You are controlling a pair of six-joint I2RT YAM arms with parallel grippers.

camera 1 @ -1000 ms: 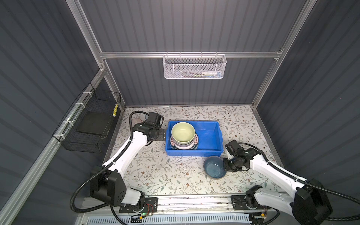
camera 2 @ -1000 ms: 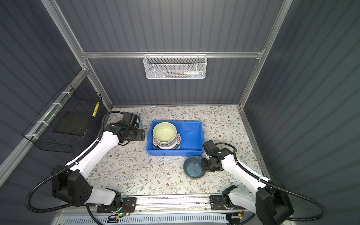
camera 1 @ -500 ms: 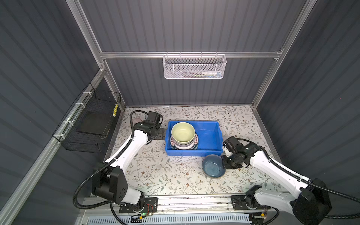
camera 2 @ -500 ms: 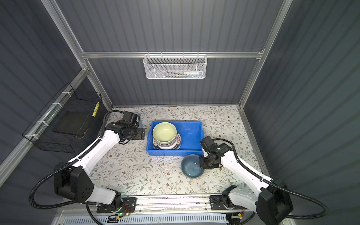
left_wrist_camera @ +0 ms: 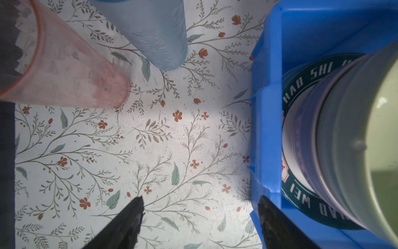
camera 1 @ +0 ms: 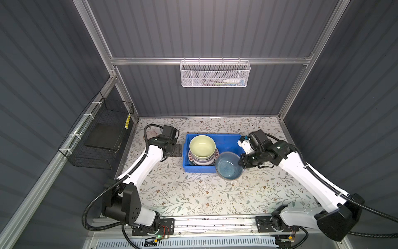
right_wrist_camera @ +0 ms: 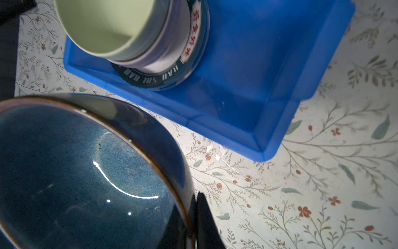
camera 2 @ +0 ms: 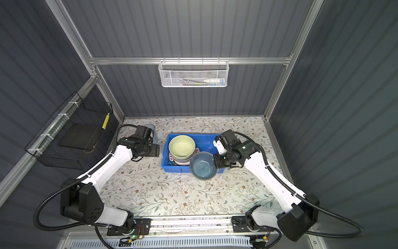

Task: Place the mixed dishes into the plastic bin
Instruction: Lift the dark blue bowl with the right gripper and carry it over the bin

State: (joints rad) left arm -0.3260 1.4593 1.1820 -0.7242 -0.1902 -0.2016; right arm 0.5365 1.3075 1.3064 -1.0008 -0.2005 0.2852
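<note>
Our right gripper (camera 1: 241, 164), pinching the rim of the glazed dark-blue ceramic bowl (camera 1: 228, 167), holds it above the near right corner of the bright blue plastic bin (camera 1: 228, 138). Free floor, we judge, lies just beyond, right of the pale green bowl stacked on plates (camera 1: 202, 147). Our left gripper (left_wrist_camera: 199, 203) stands spread beside the bin's left wall.

A robot test booth in a lab — the walls and machines show it. Dark grey ribbed wall panels (camera 1: 215, 28) and silver metal frame bars (camera 1: 150, 61) box in a flowery white table top (camera 1: 193, 194). Two white-and-black robot arms (camera 1: 148, 159) sit on a silver metal rail (camera 1: 215, 222) at 6 o'clock. A white mesh basket (camera 1: 215, 74) hangs at 12 o'clock.
</note>
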